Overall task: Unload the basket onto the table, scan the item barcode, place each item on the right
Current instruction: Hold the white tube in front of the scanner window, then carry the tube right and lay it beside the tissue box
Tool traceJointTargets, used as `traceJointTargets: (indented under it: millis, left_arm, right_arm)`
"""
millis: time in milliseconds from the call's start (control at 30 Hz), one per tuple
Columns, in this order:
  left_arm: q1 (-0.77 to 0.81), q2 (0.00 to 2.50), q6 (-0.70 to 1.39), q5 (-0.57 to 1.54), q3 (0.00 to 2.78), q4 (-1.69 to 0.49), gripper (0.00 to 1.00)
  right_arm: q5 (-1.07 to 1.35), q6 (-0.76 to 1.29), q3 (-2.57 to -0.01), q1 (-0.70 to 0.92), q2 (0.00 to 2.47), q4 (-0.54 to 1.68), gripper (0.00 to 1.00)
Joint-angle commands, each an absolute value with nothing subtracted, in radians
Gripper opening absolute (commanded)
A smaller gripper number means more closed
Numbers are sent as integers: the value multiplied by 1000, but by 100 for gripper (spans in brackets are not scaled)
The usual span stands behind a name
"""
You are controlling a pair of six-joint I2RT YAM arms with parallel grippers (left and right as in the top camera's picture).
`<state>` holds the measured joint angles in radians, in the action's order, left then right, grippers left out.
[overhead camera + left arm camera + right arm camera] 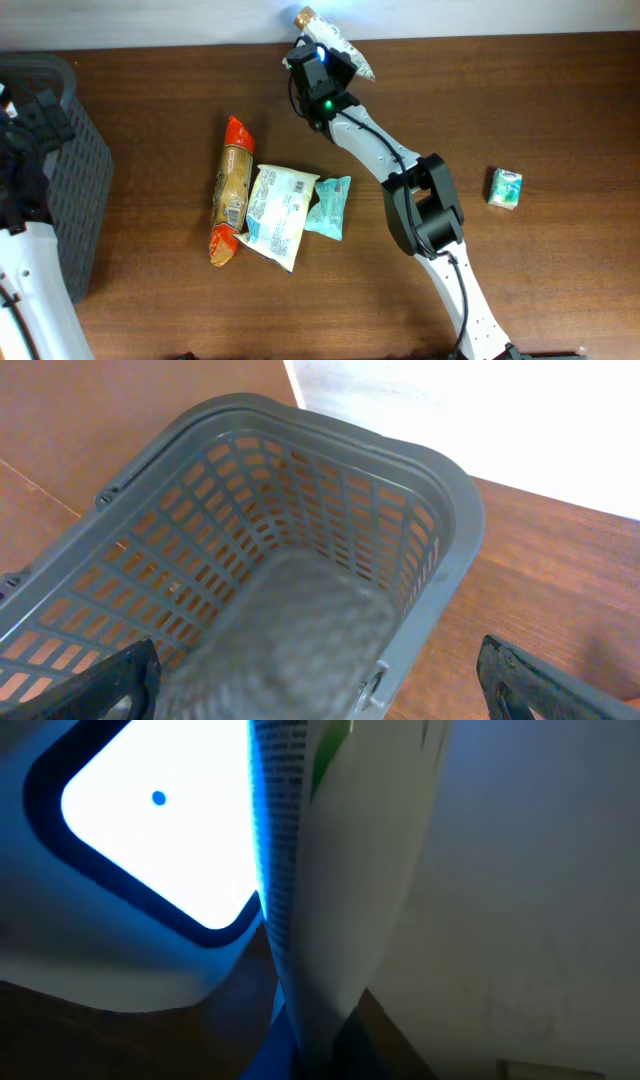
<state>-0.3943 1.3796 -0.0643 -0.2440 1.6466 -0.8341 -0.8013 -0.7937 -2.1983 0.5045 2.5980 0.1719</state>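
Jaws of my right gripper (322, 60) are clamping shut on a white snack packet (345, 48). From overhead that packet is sticking out just past my fingertips toward the far edge of the table (560, 100), with its golden end pointing away from me into a blue-white glow. Well behind these jaws, back toward my base, an orange biscuit pack (232, 190), a white and yellow pouch (277, 213) and a teal sachet (329, 207) are lying bunched together, and a small green box (505, 188) is lying apart on the other side of my arm. Jaws of my left gripper (320, 685) are standing wide open and gripping nothing; in the left wrist view the grey basket (440, 490) is sitting directly below and ahead of them. In the right wrist view the packet (330, 870) is rising edge-on straight out from my jaws, with printed text facing the lit scanner window (150, 830) just to its left, very near, though I cannot tell whether they are touching. I am judging this packet to be light, thin, crinkly film, slick and apt to fold or twist, with contents that probably crush. I am thinking a flat sealed end seam is the place to take hold, leaving the barcode panel bare and flat toward the window.
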Motion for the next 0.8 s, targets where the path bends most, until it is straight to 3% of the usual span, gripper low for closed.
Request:
traceJointTargets:
  millis: [0,233,300,567,633,667,767]
  left_arm:
    - [-396,1380,-77,-248,1653,-833,99]
    - [-396,1380,-77,-248,1653,-833,99]
    - [-396,1380,-77,-248,1653,-833,99]
    - [-396,1380,-77,-248,1653,-833,99]
    - [-396,1380,-77,-248,1653,-832,99]
    - [-396,1380,-77,-248,1653,-833,99]
    - [-396,1380,-77,-248,1653,-833,99]
  right_arm:
    - [-851,-797,-2229,501,2588,152,4]
    - [-888,-796,-2229,504,2566,164,4]
    - [-879,-698,-2229,503,2509,214,4]
    - [-552,-224,-2230,501,2062,841,4]
    - [-548,-54,-2230,490,1988,1009,4]
    - [-525,106,-2230,455,1940,1198,4]
    - [-436,249,-2226,378,1939,1415,4]
